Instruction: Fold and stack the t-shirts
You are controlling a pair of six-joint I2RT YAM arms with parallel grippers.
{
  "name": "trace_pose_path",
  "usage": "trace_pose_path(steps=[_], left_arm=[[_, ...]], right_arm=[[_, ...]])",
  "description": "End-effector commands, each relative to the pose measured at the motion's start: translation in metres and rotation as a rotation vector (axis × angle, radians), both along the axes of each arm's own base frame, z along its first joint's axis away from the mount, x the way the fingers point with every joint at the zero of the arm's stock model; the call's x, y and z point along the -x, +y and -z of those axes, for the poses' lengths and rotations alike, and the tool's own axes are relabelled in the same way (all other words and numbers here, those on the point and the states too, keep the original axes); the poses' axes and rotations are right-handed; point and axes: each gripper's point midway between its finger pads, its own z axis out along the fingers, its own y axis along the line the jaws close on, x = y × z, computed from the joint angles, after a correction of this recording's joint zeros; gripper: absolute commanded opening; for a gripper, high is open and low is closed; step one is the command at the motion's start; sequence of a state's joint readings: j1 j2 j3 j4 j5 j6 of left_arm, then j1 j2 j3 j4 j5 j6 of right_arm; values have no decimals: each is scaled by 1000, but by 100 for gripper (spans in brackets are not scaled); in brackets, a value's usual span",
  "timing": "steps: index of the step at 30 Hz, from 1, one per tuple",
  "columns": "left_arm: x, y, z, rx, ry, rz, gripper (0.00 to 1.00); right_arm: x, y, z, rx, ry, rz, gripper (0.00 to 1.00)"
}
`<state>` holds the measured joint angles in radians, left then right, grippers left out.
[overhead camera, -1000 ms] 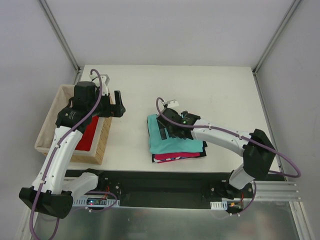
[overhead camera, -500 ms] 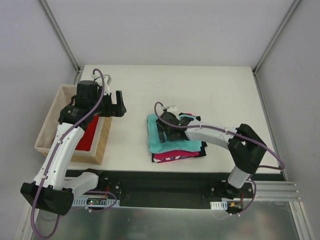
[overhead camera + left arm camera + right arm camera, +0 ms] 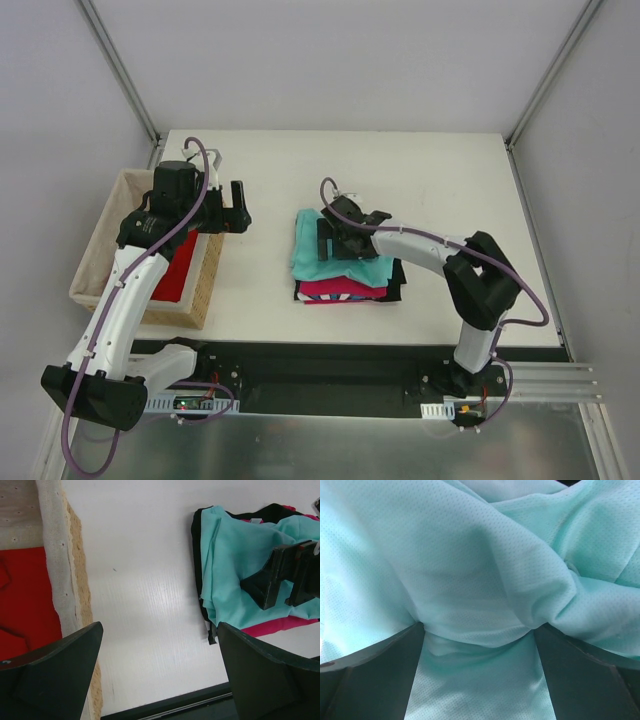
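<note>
Top external view is showing three folded shirts lying stacked on the table, toward the middle of its near edge. The teal shirt is sitting on top, the pink shirt under it and the black shirt at the bottom.

The right claw is pressing down on the teal shirt. In the right wrist view its fingers are standing spread, with teal cloth bulging up between them but not pinched.

The left claw is hanging over the table just beside the basket at the left edge. Its fingers are spread wide and holding nothing.

The red shirt is lying loose in the basket, not yet folded.

Judging from this layout, three shirts are done. Fetching the red shirt, folding it and stacking it is the remaining work. The rumpled top layer may also be needing smoothing.
</note>
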<state>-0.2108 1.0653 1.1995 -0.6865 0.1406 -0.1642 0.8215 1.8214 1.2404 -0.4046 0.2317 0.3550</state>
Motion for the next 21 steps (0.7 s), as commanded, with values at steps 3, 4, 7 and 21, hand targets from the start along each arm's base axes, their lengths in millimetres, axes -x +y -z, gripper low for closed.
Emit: trace_pose_path(steps=[3,4,7,21], left_arm=[[-3,4,-6,-36,-42,-9,99],[-2,5,-6,-39,-43,-11,99],[-3,5,-7,-36,-45,-13,99],[3,5,-13,-23,-68,-9,99]], right_arm=[[16,-43,65,92,203,66,96],[13,-50,59,112,191,80,96],[7,-67,42,165,157,88,96],[2,-100,24,395,159,61,97]])
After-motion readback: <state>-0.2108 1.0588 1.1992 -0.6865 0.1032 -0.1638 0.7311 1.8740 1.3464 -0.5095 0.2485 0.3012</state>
